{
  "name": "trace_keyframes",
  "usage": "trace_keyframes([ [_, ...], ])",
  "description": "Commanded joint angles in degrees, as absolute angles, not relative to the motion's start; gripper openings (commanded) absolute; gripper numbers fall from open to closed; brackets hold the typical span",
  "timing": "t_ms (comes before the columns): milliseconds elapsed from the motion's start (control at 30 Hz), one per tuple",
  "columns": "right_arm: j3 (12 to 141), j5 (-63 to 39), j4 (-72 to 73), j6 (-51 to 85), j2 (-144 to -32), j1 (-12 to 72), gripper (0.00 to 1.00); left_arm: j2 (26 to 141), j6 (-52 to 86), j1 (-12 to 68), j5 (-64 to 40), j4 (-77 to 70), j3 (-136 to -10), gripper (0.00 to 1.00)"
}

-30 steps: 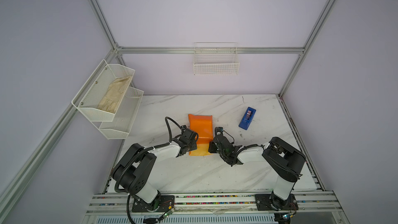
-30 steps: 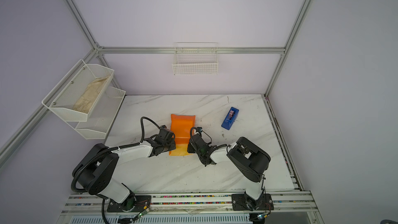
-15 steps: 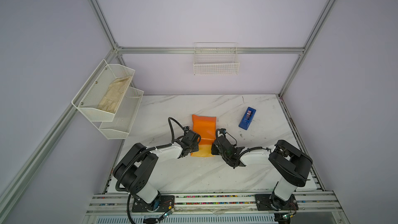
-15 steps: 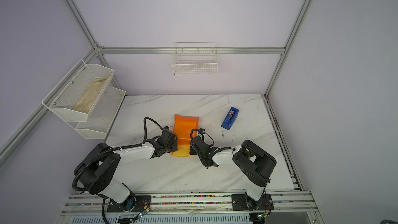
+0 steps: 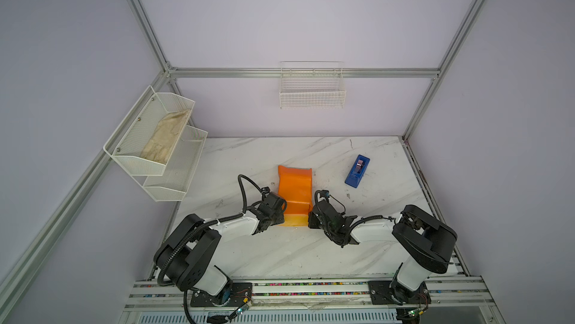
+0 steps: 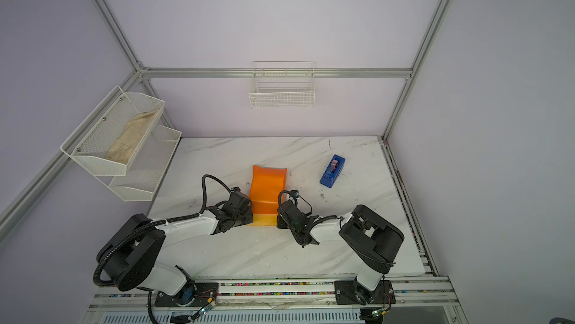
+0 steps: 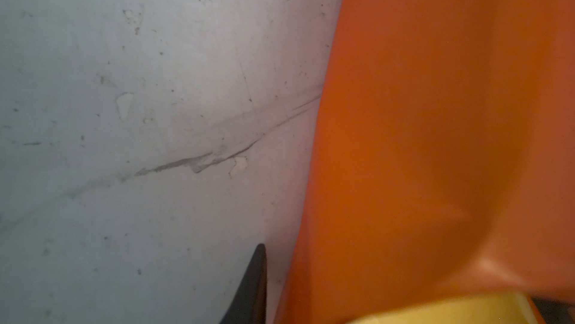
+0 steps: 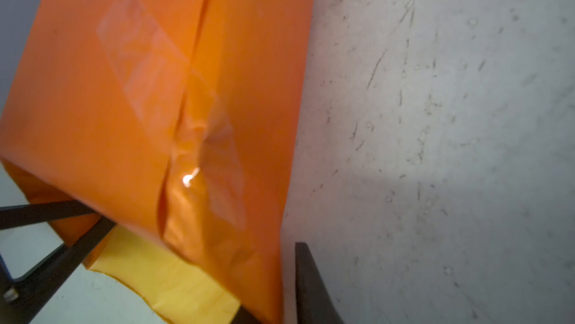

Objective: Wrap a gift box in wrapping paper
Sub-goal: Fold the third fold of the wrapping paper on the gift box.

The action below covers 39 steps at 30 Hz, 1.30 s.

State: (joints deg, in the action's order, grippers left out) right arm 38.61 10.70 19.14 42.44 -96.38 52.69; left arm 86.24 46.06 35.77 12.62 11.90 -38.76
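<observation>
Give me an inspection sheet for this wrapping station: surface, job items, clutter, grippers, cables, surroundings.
surface: white marble-look table, scuffed and specked.
job's things: wrapping paper folded into an orange sleeve, seam taped, yellow flap at near end; gift box not seen.
clutter: blue tape dispenser, apart from the paper.
grippers: left gripper and right gripper flank the paper's near end; open or shut unclear.
cables: black cable loops over each wrist.
surroundings: wall basket; side shelf holding beige cloth.

White links [image 5: 233,227], black joints [image 5: 193,250], claws [image 5: 280,218] [image 5: 309,218] seemingly black
</observation>
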Motion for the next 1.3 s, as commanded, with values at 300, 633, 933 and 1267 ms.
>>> trace_keyframes([
  [300, 40.9, 12.2, 17.4, 42.8, -97.4, 53.2, 0.0, 87.5, 46.2, 36.5, 11.5, 10.5, -38.7, 0.0],
  [633, 42.2, 10.3, 9.4, 43.2, -93.2, 53.1, 0.2, 83.7, 45.9, 36.5, 13.2, 16.5, -40.7, 0.42],
  [933, 42.4, 8.1, 4.6, 44.2, -86.5, 53.2, 0.34, 83.7, 43.9, 36.3, 16.1, 21.7, -46.5, 0.47],
  [1267, 45.3, 7.9, 6.3, 43.9, -89.8, 52.8, 0.59, 85.0, 41.0, 34.2, 15.5, 23.0, -51.2, 0.59],
])
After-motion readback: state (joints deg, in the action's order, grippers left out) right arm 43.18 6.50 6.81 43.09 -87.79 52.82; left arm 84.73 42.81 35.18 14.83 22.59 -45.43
